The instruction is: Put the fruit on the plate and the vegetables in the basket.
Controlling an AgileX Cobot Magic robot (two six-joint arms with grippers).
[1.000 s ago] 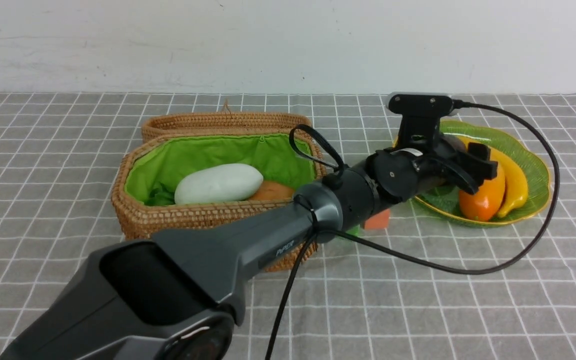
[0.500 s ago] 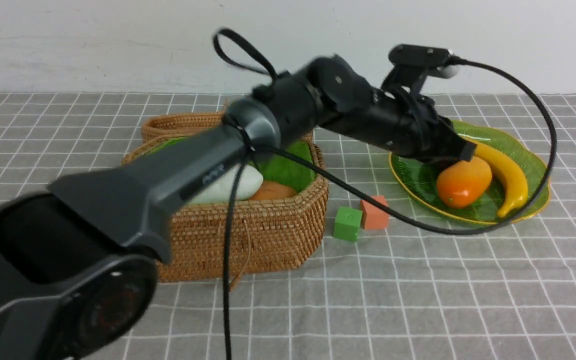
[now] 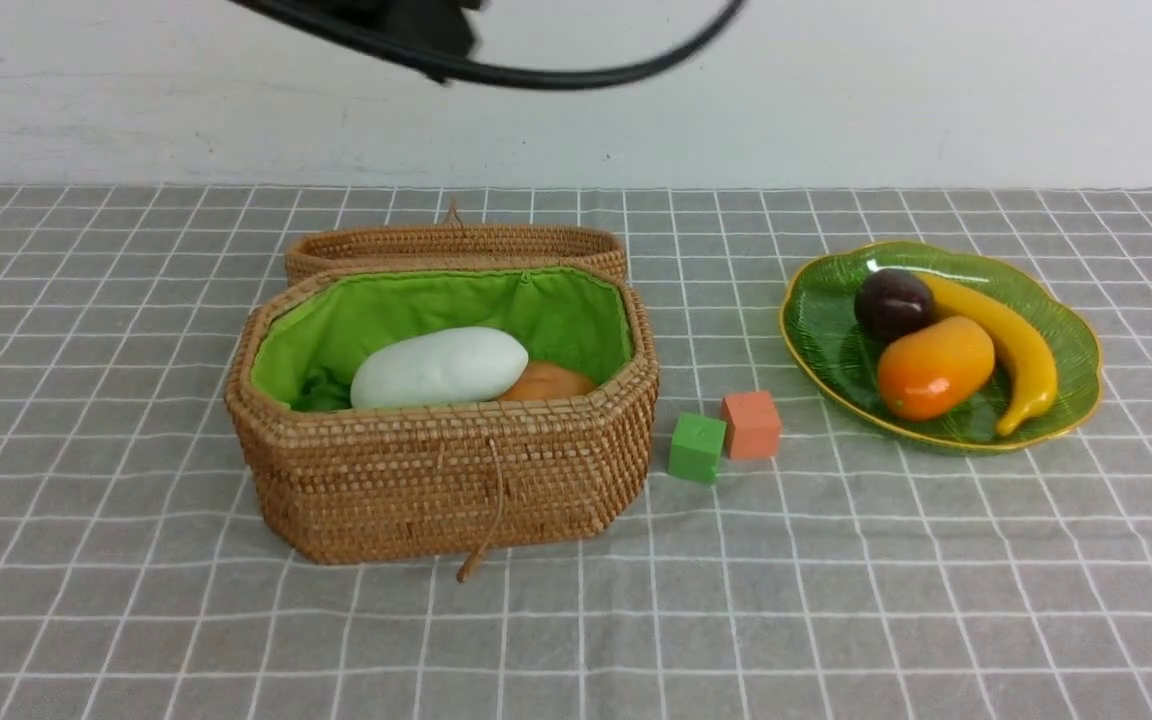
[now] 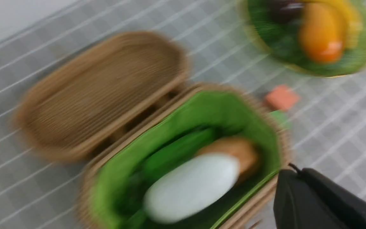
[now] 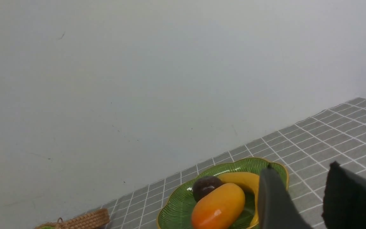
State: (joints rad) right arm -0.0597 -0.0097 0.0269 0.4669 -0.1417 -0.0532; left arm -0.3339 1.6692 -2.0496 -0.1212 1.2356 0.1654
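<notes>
The left gripper is moving closed and empty above the basket; the right gripper, part open and empty, is nearer the plate.

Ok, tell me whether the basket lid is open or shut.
Open: the lid lies folded back behind the basket, baring its green lining.

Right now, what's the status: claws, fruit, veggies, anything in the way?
Left gripper shut, empty; right gripper parted, empty. Plum, mango, banana on plate. Radish, potato in basket. Nothing blocking.
</notes>
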